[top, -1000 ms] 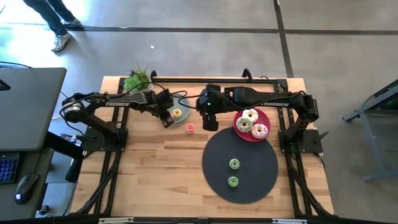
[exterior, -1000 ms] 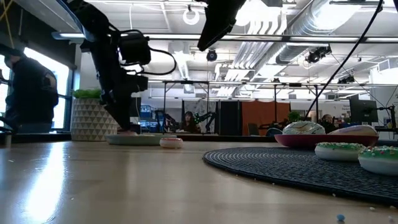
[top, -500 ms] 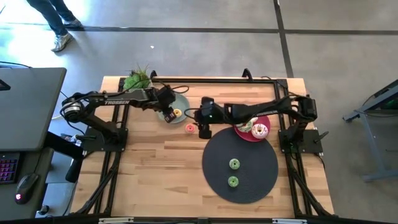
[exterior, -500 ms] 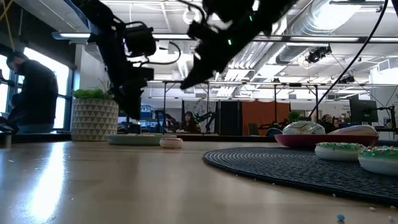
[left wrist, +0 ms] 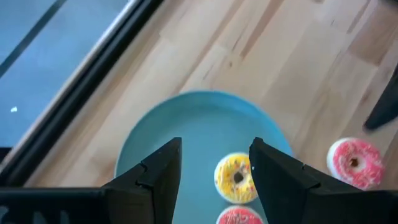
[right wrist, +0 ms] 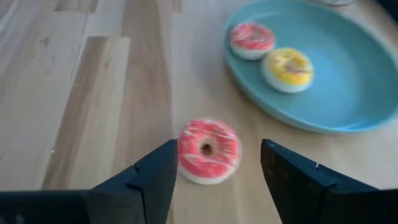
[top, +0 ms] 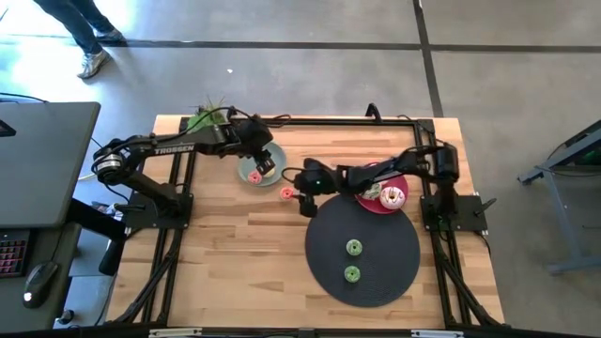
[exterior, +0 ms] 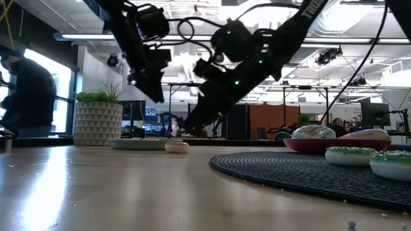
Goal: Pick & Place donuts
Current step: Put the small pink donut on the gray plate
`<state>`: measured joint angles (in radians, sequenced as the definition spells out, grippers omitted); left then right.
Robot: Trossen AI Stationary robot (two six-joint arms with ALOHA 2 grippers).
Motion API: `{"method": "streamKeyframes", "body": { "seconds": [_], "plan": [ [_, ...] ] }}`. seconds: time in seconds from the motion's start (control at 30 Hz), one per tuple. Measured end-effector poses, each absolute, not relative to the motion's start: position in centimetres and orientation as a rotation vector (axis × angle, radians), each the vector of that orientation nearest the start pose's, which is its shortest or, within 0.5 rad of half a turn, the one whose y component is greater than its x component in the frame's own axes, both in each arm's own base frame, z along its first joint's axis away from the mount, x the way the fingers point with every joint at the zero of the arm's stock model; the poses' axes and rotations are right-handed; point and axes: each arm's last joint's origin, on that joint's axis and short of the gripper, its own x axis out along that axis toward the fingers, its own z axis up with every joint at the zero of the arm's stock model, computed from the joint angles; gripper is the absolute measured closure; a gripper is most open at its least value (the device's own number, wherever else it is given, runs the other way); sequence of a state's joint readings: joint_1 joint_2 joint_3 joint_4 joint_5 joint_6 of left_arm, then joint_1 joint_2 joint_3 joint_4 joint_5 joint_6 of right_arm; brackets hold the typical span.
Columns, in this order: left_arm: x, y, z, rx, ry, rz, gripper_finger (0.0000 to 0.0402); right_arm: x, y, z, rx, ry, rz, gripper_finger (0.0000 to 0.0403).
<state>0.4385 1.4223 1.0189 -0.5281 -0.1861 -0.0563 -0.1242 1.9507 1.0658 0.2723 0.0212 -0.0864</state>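
Observation:
A small salmon-pink donut [top: 286, 193] [right wrist: 208, 149] lies flat on the wood. My open right gripper [top: 299, 195] [right wrist: 219, 148] hovers just right of it and above it, fingers either side, apart from it [exterior: 189, 122]. My open left gripper [top: 260, 161] [left wrist: 216, 144] hangs over the sage-green plate [top: 247, 175], where a yellow donut [left wrist: 236, 177] and a red donut [left wrist: 239, 216] lie. Two green donuts [top: 353, 247] [top: 351, 274] rest on a dark round mat. Larger donuts, one pink with sprinkles [top: 392, 197], sit on the pink plate, partly hidden by my right arm.
The dark round mat [top: 376, 225] fills the table's near right. The pink plate [top: 402, 176] touches its far edge. A potted plant [top: 207, 120] stands at the far left corner. Bare wood lies near and left of the mat. People stand beyond the table.
My left gripper has risen off the sage-green plate and drifted slightly right and toward the far edge. My right gripper has swung down and leftward from above the table's middle to the salmon-pink donut. The red donut has been set down on the sage-green plate.

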Motion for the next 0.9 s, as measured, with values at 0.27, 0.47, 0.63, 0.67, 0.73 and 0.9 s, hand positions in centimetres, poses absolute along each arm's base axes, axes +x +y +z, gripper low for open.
{"method": "streamKeyframes", "body": {
  "seconds": [0.27,0.47,0.63,0.67,0.73,0.9],
  "plan": [
    [26.1,12.8,25.6,-0.144,0.903,0.595,0.0222,41.2,-5.2,12.9,-0.047,0.649,-0.107,0.019],
    [26.0,12.8,25.5,-0.14,0.921,0.597,0.0222,41.2,-5.1,11.9,-0.016,0.691,-0.112,0.0219],
    [26.0,12.8,25.6,-0.14,0.919,0.6,0.0222,41.4,-5.2,10.8,0.008,0.707,-0.146,0.0239],
    [26.0,12.8,25.6,-0.14,0.919,0.6,0.0222,41.3,-5.2,10.6,0.006,0.713,-0.153,0.0242],
    [26.0,12.8,25.5,-0.141,0.92,0.6,0.0222,41.3,-5.2,10.5,0.009,0.72,-0.161,0.0249],
    [26.0,12.8,25.5,-0.141,0.92,0.6,0.0222,41.3,-5.3,10.4,0.022,0.72,-0.167,0.0286]
  ]
}}
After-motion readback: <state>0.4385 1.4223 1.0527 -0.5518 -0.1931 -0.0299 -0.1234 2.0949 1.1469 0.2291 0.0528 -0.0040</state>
